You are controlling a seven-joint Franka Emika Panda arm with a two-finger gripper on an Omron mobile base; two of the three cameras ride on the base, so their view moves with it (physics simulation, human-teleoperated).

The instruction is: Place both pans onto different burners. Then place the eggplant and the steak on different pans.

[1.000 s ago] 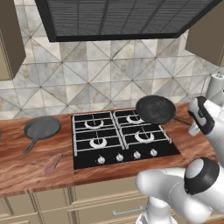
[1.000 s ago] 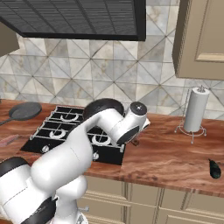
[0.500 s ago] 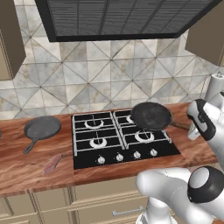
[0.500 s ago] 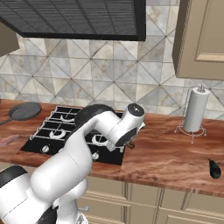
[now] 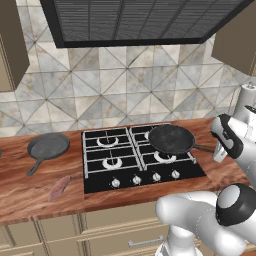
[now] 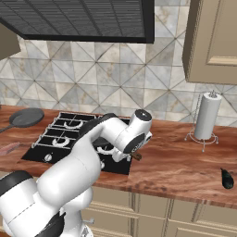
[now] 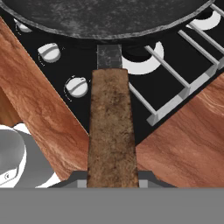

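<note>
While the dark pan point(image 5: 171, 138) hangs over the right side of the cooktop point(image 5: 140, 159), above the far-right and near-right burners w/ its shadow falling on the grate, the gripper point(image 5: 218, 151) is clamped shut on the end of its long brown handle point(image 7: 112, 131). Hand view looks straight down that handle to the pan bowl, w/ two silver knobs point(image 7: 77, 86) off to one side and grate bars on the other. Can't tell if the pan is actually touching the grate yet; from the left base cam it looks a bit raised.

Grey pan point(image 5: 47, 147) sits on the wood counter point(image 5: 30, 190) left of the stove, short handle pointing toward the near-left. Steak point(image 5: 59, 187) lies on the counter nearer the front edge, just beside the cooktop's left edge, apart from the grey pan.

Eggplant point(image 6: 226, 178) is way over on the right end of the counter, near the front edge, well apart from the paper towel holder point(image 6: 205, 117), which stands farther back.
</note>
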